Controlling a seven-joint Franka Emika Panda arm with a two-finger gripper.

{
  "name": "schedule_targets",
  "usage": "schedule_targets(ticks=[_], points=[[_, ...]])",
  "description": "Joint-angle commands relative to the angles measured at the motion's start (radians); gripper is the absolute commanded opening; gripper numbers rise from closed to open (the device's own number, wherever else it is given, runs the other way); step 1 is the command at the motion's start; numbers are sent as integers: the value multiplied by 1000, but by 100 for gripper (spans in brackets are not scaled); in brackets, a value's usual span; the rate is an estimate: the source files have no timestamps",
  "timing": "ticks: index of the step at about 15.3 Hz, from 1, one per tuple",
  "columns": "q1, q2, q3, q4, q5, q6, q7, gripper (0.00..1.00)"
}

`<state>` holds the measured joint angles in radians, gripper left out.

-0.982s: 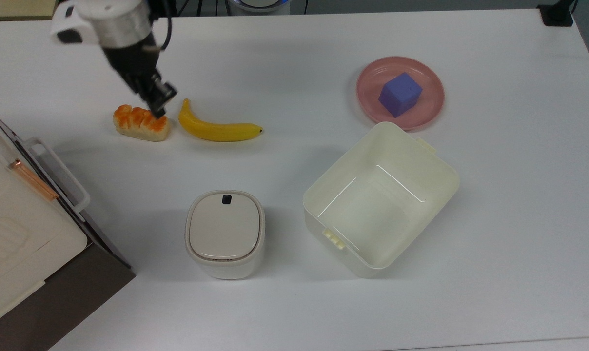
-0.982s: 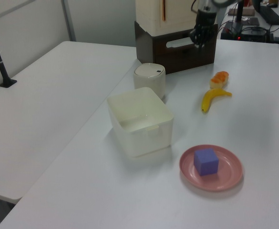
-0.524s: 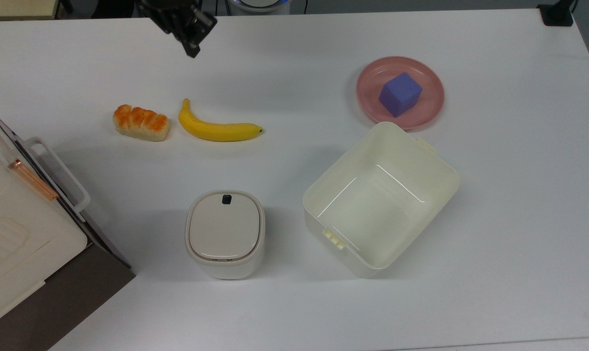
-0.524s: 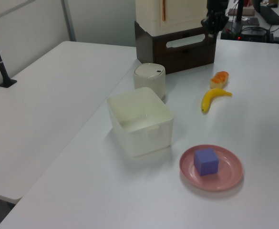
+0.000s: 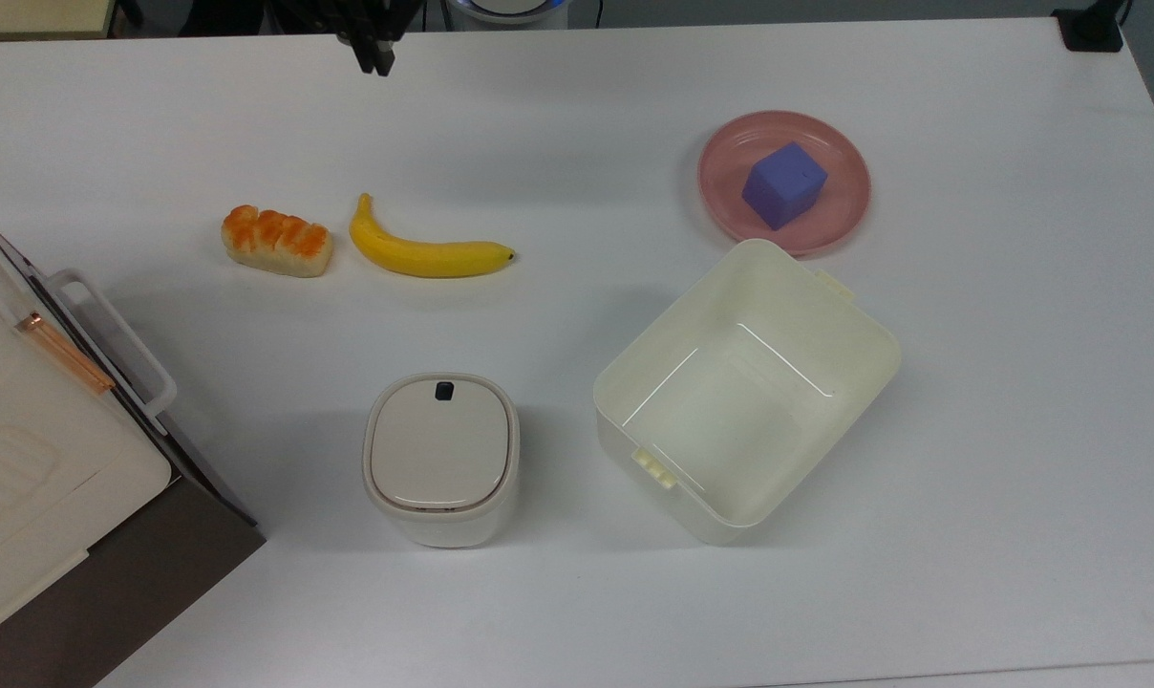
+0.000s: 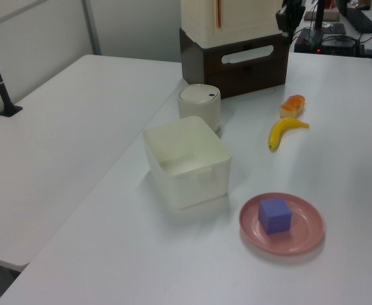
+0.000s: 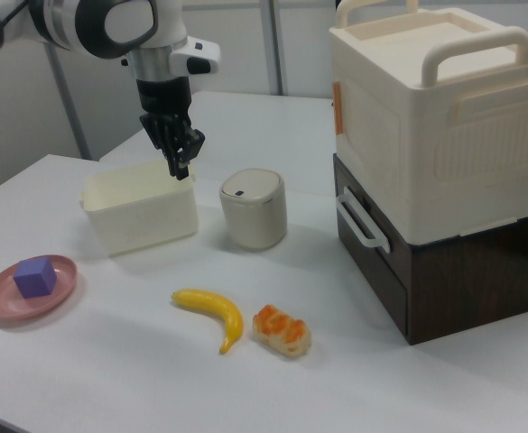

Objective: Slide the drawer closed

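The drawer (image 7: 383, 225) has a dark brown front and a white loop handle (image 7: 361, 224), and its front sits flush with the brown cabinet (image 7: 462, 271). In the left view the drawer (image 6: 252, 66) lies at the far end of the table. In the top view its handle (image 5: 118, 334) pokes out at the top view's left edge. My gripper (image 7: 181, 168) hangs slightly open and holds nothing, high above the table and well away from the drawer. It hangs at the upper edge in the top view (image 5: 376, 62) and just right of the cabinet in the left view (image 6: 286, 22).
A cream appliance (image 7: 426, 117) sits on the cabinet. On the table are a bread piece (image 5: 277, 242), a banana (image 5: 424, 253), a lidded cream canister (image 5: 441, 459), an open cream bin (image 5: 854, 330) and a pink plate (image 5: 849, 205) with a purple cube (image 5: 783, 184).
My gripper rose from beside the bread and the drawer handle and pulled back to the top view's upper edge. The drawer and the other things stayed put.
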<state>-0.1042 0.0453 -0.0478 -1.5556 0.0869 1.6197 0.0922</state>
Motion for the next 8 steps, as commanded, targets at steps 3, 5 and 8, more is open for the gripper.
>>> schedule_targets(ticks=[3,5,8], points=[[17,-9,2,77,-61,-29,-11,100],[61,-8,-15,86,-62,-27,-8,100],[139,-1,-108,92,-61,-20,4,100]])
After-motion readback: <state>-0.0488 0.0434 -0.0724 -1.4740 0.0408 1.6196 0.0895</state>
